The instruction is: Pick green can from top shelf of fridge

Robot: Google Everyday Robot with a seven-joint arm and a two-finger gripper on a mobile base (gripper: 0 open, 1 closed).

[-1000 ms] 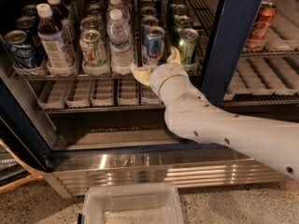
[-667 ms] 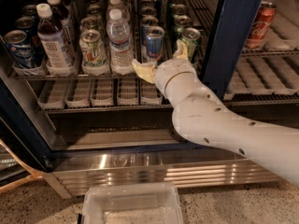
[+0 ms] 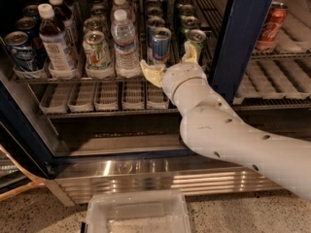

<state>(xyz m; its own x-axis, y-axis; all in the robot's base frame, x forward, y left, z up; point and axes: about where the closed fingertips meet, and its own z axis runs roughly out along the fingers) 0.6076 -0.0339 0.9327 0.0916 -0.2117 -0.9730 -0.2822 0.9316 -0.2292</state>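
At the front of the top shelf (image 3: 73, 79) of the fridge (image 3: 238, 38) stands the green can (image 3: 200, 41), at the right end of the front row, right next to the dark blue door frame. It stands up straight and its silver top shows. The gripper (image 3: 167, 55) is up at this shelf, on the end of a fat white arm (image 3: 228, 135) that comes in from the lower right. Its jaws are wide apart and hold nothing. One of the yellow fingers (image 3: 153, 74) sits low, in front of the shelf edge and below a blue-and-silver can (image 3: 160, 45). The other finger pokes up in front of the left side of the green can, but it is hard to tell if it touches. Left of the blue-and-silver can is a clear water bottle (image 3: 125, 45), then a whitish can with a green logo (image 3: 97, 52), then a dark bottle with a white label (image 3: 54, 42), then a blue can (image 3: 19, 50). More cans stand in rows behind them. One shelf down are see-through trays (image 3: 97, 97). Past the door frame, on the right, a red can (image 3: 271, 21) stands on another rack. Down on the speckled floor (image 3: 233, 217) sits a clear plastic box (image 3: 136, 212), in front of the shiny steel base (image 3: 146, 181).
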